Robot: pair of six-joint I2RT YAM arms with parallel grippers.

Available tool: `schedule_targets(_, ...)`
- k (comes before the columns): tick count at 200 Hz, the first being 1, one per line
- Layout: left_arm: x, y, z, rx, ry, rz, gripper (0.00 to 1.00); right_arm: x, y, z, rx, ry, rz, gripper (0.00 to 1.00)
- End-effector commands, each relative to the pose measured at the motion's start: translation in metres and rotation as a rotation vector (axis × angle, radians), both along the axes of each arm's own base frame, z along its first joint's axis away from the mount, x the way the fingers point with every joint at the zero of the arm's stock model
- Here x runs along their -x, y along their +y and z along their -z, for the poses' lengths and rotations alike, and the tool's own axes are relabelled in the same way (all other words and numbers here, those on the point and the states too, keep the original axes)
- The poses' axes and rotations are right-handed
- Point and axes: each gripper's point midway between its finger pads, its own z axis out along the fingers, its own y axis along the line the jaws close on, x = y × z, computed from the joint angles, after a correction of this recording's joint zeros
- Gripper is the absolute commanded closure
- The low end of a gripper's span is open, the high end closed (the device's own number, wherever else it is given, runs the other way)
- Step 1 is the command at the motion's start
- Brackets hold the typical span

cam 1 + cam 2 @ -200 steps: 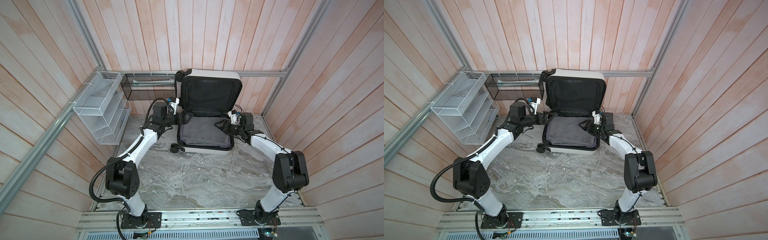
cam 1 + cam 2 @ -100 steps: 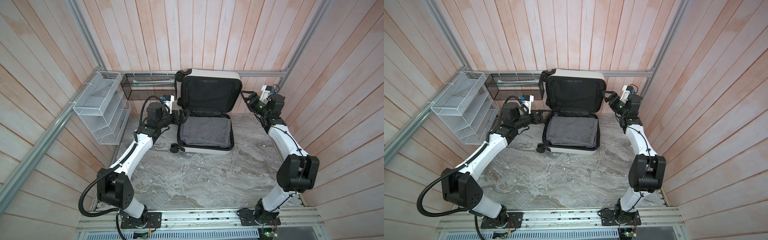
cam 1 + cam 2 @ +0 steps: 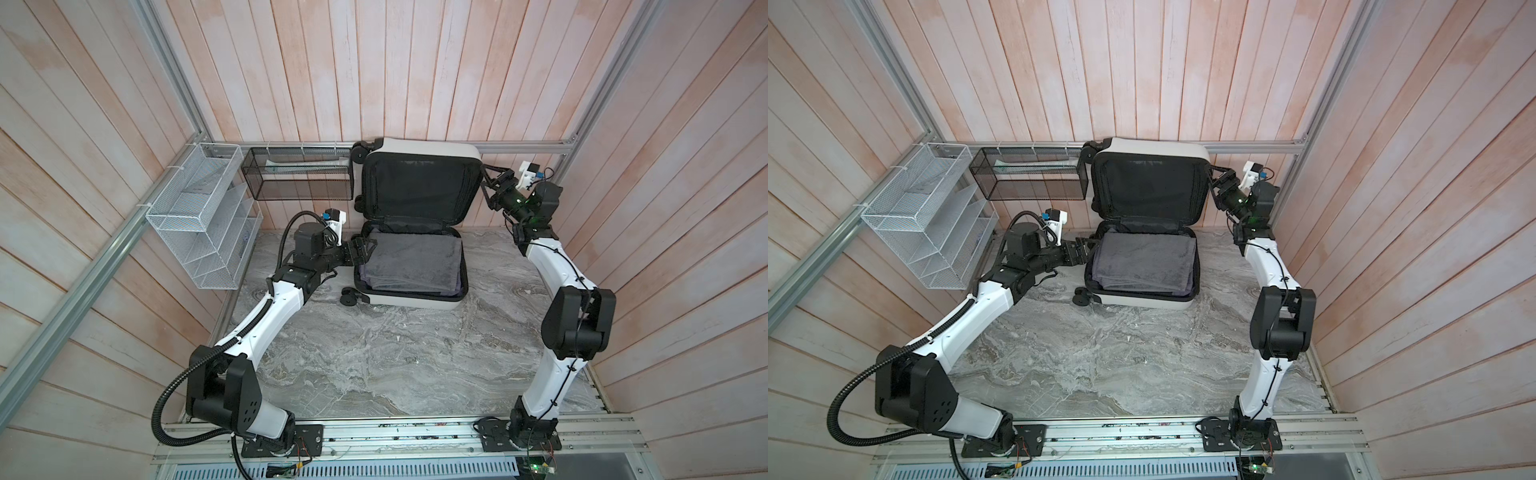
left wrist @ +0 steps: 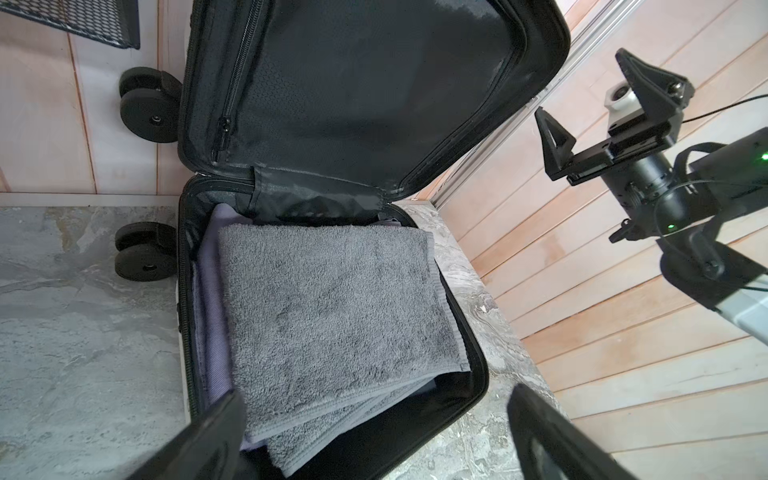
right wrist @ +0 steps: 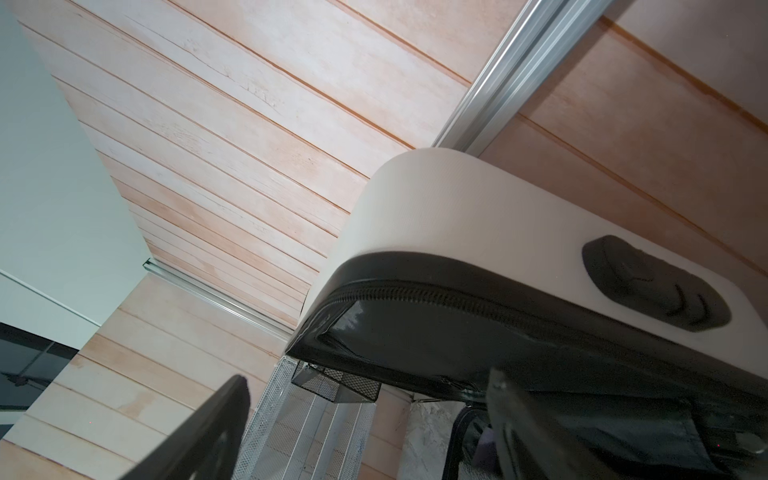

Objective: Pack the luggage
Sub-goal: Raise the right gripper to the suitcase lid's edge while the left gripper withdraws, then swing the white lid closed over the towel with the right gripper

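Compare with a second ago: find the right arm lifted off the lower shell's right rim and swung up beside the lid, and the left arm drawn back slightly to the lower shell's left rim.

Locate the luggage (image 3: 415,300) at the back of the marble surface (image 3: 395,365), lying open. Note the lower shell flat, wheels toward the left arm's side, long axis running across both top views. Read the lid (image 3: 419,187) as standing nearly upright against the back wall, hinged along the lower shell's rear long edge.

Check the grey towel (image 4: 332,311), folded flat inside the lower shell. Treat packing as apparently done and closing as the remaining step.

Find the right hand (image 3: 487,185) high up, just beside the lid's right short edge, fingers spread wide and gripping nothing. Confirm a clear gap to the lid in the left wrist view. Find the left hand (image 3: 365,250) low at the left rim, likewise spread and empty, with the towel directly ahead.

Take the right arm as nearer the lid. Expect the lid inward from that hand, toward the left arm's side. Engage that edge, then swing forward and down about the rear hinge line. Clear the left hand from the rim first to avoid trapping it.
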Motion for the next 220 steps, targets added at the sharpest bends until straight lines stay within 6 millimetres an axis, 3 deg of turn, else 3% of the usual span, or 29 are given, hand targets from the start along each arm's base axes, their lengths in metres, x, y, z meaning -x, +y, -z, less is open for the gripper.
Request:
schedule_targets(1, 0.004, 0.002, -0.004, 0.018, -0.014, -0.005, 0.0, -0.004, 0.008, -0.019, -0.051, -0.057, -0.042, 0.1)
schedule_targets(56, 0.01, 0.002, 0.018, 0.025, 0.045, 0.001, 0.0, -0.031, 0.011, -0.027, -0.092, -0.093, -0.038, 0.1)
schedule_targets(103, 0.018, 0.002, 0.032, 0.023, 0.082, 0.006, 0.0, -0.056, 0.027, -0.034, -0.13, -0.1, -0.041, 0.15)
schedule_targets(151, 0.025, 0.001, 0.038, 0.022, 0.096, 0.014, 0.0, -0.072, 0.05, -0.038, -0.174, -0.098, -0.081, 0.51)
schedule_targets(183, 0.028, 0.001, 0.041, 0.024, 0.101, 0.023, 0.0, -0.071, 0.058, -0.038, -0.176, -0.102, -0.096, 0.77)
schedule_targets(220, 0.028, 0.0, 0.042, 0.03, 0.098, 0.029, 0.0, -0.062, 0.066, -0.039, -0.156, -0.105, -0.114, 1.0)
